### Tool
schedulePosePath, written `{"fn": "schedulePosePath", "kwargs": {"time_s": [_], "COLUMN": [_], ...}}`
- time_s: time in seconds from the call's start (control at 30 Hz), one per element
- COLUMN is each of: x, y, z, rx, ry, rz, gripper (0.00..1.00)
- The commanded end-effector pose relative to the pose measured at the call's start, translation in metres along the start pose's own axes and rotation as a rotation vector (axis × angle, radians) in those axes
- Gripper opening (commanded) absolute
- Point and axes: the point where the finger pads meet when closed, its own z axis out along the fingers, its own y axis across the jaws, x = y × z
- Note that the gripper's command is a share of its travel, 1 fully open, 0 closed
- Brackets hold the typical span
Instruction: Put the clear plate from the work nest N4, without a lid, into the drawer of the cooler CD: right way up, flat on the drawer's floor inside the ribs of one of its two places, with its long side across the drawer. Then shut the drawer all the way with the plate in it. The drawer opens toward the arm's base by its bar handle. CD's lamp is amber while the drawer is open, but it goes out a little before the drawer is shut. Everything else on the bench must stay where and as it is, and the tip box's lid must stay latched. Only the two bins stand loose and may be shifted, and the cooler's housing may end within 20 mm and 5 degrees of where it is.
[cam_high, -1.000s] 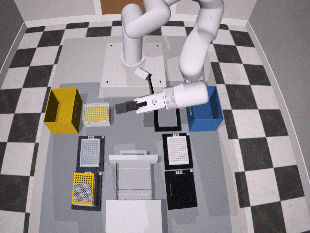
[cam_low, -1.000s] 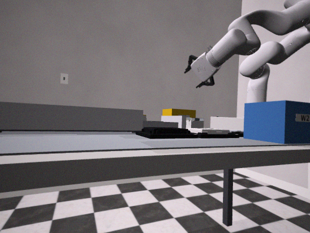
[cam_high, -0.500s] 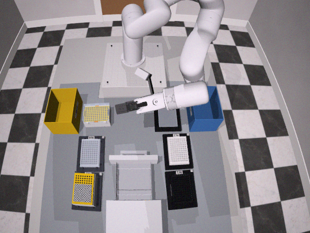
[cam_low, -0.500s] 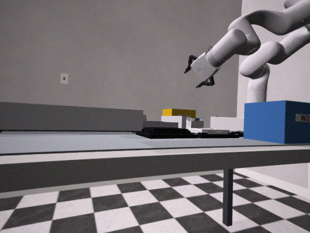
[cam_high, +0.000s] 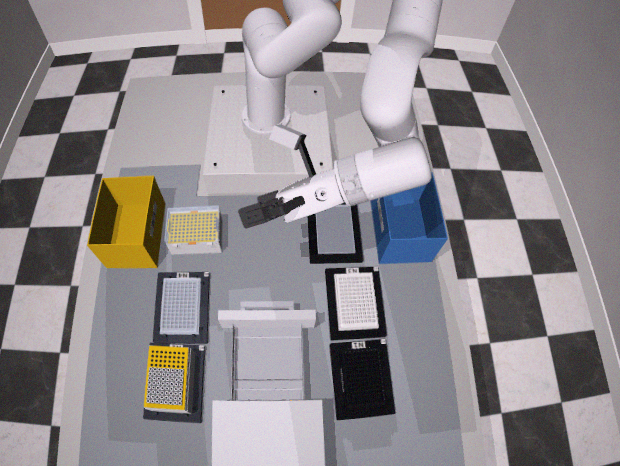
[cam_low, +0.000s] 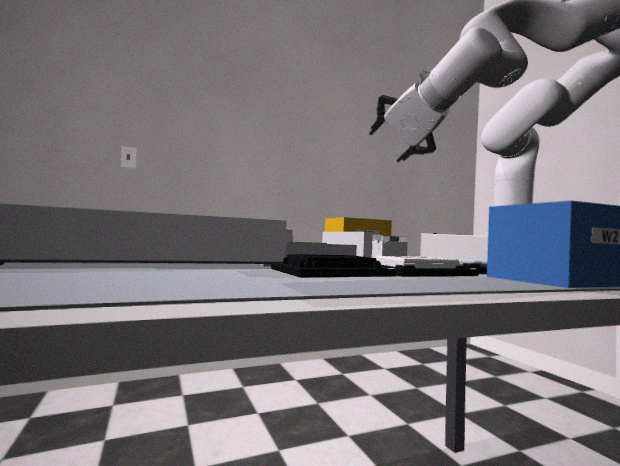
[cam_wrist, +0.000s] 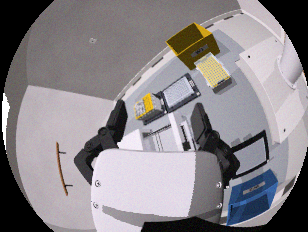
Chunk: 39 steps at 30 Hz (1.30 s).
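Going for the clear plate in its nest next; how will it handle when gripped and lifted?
The moulded well grid suggests the clear plate is stiff and probably light. Its smooth walls may slip, so grip squarely. It sits inside the dark nest frame, so a tilted lift could catch. The tool is open, high above the bench.
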Motion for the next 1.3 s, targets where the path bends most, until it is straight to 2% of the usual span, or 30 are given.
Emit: {"fn": "schedulePosePath", "kwargs": {"time_s": [0.0, 0.1, 0.27, 0.33, 0.6, 0.67, 0.77, 1.13, 1.23, 1.27], "x": [0.005, 0.005, 0.012, 0.012, 0.021, 0.021, 0.026, 0.031, 0.032, 0.032], "y": [-0.011, -0.013, -0.024, -0.024, -0.038, -0.038, -0.045, -0.053, -0.053, -0.055], "z": [-0.017, -0.019, -0.035, -0.036, -0.055, -0.055, -0.063, -0.070, -0.070, -0.070], "rx": [-0.020, -0.021, -0.037, -0.038, -0.049, -0.049, -0.048, -0.030, -0.028, -0.025], "ry": [-0.073, -0.078, -0.165, -0.171, -0.305, -0.305, -0.364, -0.540, -0.549, -0.567], "rz": [-0.084, -0.090, -0.202, -0.211, -0.389, -0.389, -0.470, -0.716, -0.729, -0.756], "gripper": [1.00, 1.00, 1.00, 1.00, 1.00, 1.00, 1.00, 1.00, 1.00, 1.00]}}
